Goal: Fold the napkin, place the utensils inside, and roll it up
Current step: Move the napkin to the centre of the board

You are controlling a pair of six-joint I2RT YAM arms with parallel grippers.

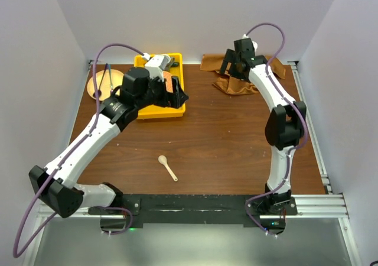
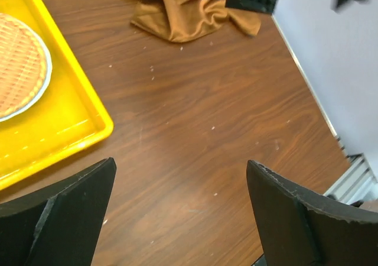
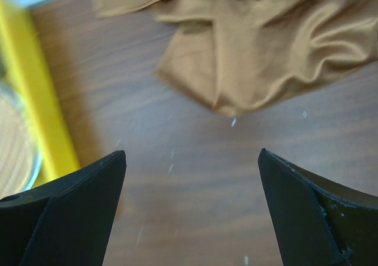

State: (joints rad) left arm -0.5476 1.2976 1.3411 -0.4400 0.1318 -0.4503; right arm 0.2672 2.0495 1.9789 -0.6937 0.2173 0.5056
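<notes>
The rust-brown napkin (image 1: 239,84) lies crumpled at the back right of the table; it also shows in the left wrist view (image 2: 183,12) and the right wrist view (image 3: 266,53). A small cream spoon (image 1: 168,167) lies alone on the wood near the front centre. My right gripper (image 1: 227,66) hangs open just above the napkin's near-left edge, its jaws (image 3: 192,152) wide apart over bare wood. My left gripper (image 1: 179,94) is open over the right rim of the yellow tray, and nothing is between its fingers (image 2: 180,161).
A yellow tray (image 1: 147,113) sits at the back left centre and holds a woven disc on a white plate (image 2: 18,65). A round pale-yellow plate (image 1: 99,86) with a dark spoon and a bluish-grey utensil lies in the far left corner. White walls enclose the table.
</notes>
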